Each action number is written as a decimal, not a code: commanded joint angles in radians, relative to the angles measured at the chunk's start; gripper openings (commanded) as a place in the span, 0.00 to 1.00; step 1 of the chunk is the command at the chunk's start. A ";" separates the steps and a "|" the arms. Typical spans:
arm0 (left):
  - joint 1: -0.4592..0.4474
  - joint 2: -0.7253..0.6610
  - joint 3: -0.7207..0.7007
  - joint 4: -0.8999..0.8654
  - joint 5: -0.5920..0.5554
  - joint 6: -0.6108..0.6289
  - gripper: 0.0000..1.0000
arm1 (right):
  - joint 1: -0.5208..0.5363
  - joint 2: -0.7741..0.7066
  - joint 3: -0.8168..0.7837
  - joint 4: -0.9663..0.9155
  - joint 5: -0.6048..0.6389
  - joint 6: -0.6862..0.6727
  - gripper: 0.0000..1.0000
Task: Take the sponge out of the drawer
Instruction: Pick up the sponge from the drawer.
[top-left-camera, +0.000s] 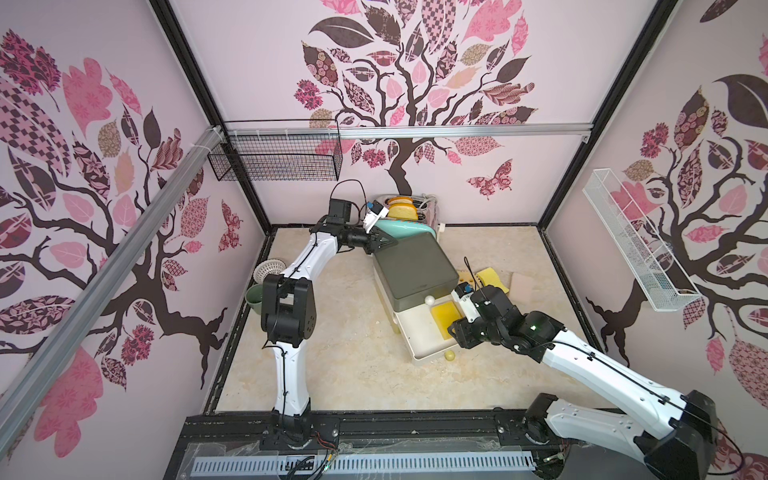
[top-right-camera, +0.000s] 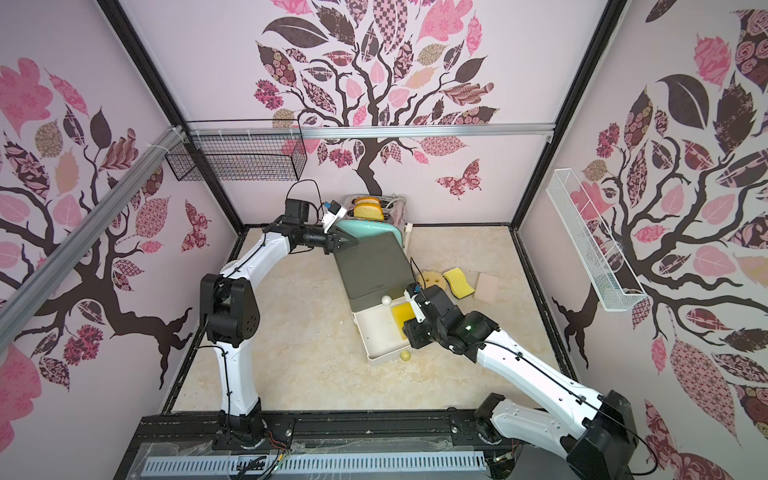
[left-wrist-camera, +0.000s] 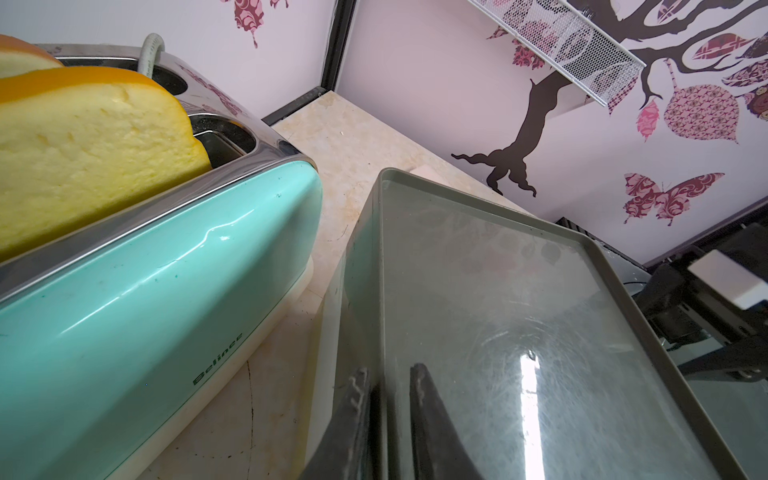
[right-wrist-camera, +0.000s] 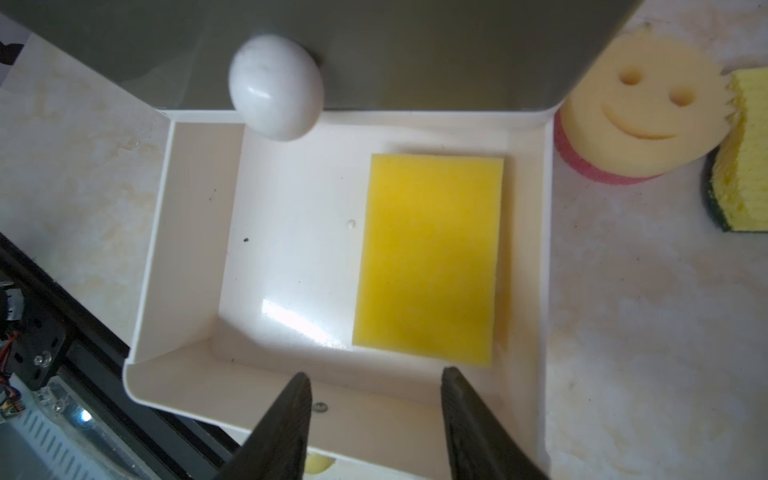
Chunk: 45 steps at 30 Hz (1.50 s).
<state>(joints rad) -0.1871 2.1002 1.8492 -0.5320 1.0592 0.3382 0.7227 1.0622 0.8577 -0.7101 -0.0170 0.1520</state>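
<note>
A flat yellow sponge (right-wrist-camera: 428, 257) lies on the floor of the pulled-out cream drawer (right-wrist-camera: 153, 249), along one side wall; both top views show it (top-left-camera: 442, 313) (top-right-camera: 401, 312). My right gripper (right-wrist-camera: 376, 374) hovers over the drawer's front wall, open, with nothing between its fingers. It is near the sponge's end but not touching it. The drawer belongs to a low unit with a grey top (top-left-camera: 411, 266). At that top's far corner my left gripper (left-wrist-camera: 388, 370) is shut on the raised rim, one finger on each side.
A mint toaster (top-left-camera: 409, 226) with bread slices stands behind the unit. Right of the unit lie a smiley sponge (right-wrist-camera: 636, 116), a yellow-green scrub sponge (top-right-camera: 457, 282) and a pink pad (top-right-camera: 488, 289). A white knob (right-wrist-camera: 276, 87) juts over the drawer. A green cup (top-left-camera: 254, 299) stands by the left wall.
</note>
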 joint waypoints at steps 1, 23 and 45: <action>0.013 0.068 -0.042 -0.075 -0.038 0.021 0.21 | 0.006 0.025 -0.011 0.056 0.015 0.015 0.54; 0.025 0.082 -0.036 -0.075 -0.028 0.023 0.20 | 0.004 0.170 -0.010 0.148 0.006 0.001 0.55; 0.037 0.089 -0.029 -0.078 -0.020 0.021 0.20 | 0.017 0.250 0.000 0.120 0.114 0.008 0.00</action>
<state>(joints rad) -0.1772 2.1155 1.8553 -0.5175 1.1069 0.3283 0.7349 1.2984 0.8513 -0.5533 0.0784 0.1501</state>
